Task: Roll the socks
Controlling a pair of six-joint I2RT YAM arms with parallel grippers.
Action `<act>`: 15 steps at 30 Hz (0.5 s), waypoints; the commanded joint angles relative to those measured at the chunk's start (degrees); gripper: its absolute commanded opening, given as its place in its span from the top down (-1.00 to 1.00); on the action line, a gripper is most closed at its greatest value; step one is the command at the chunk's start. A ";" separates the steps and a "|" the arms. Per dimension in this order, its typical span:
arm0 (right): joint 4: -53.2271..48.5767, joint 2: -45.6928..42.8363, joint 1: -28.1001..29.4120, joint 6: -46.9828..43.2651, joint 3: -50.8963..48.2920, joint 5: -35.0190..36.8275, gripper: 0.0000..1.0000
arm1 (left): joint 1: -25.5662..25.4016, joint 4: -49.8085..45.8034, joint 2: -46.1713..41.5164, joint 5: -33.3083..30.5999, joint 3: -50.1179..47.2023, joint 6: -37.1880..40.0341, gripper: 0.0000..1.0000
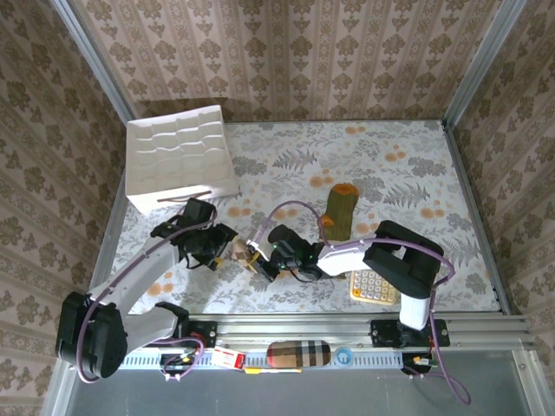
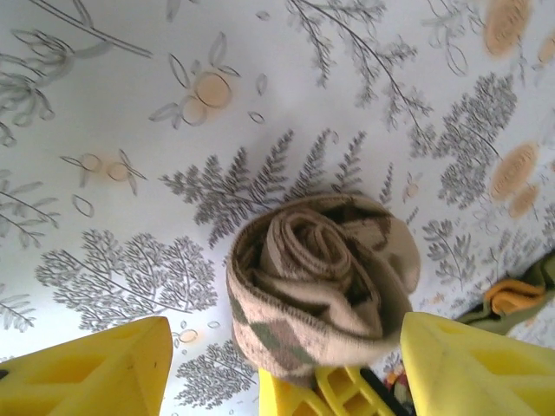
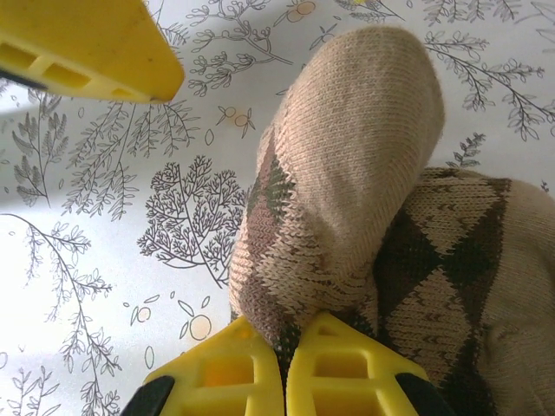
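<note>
one rolled argyle sock [image 2: 321, 286] pinched in right gripper [image 3: 286, 364]; left gripper [image 2: 282, 364] spread.

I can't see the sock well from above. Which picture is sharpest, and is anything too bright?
Top external: argyle sock tiny, partly hidden. Left wrist: its roll clear, slightly soft. Right wrist: sharpest, knit stitches show; tablecloth glares white at lower left.

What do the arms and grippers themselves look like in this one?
Left arm and right arm: pale grey links, black joints and bases, with a lilac cable looping along each. Left gripper and right gripper: chunky yellow plastic fingers, moulded with hollow ribbed cells.
</note>
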 commanded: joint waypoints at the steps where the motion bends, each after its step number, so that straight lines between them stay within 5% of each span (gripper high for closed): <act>1: -18.57 4.64 -3.03 4.01 -0.02 -5.33 1.00 | -2.91 2.19 -2.29 -0.96 -2.26 0.29 -0.37; 15: -22.75 10.08 -8.79 10.10 2.60 -14.39 1.00 | -6.08 17.03 4.79 -0.51 -6.78 -0.82 -0.29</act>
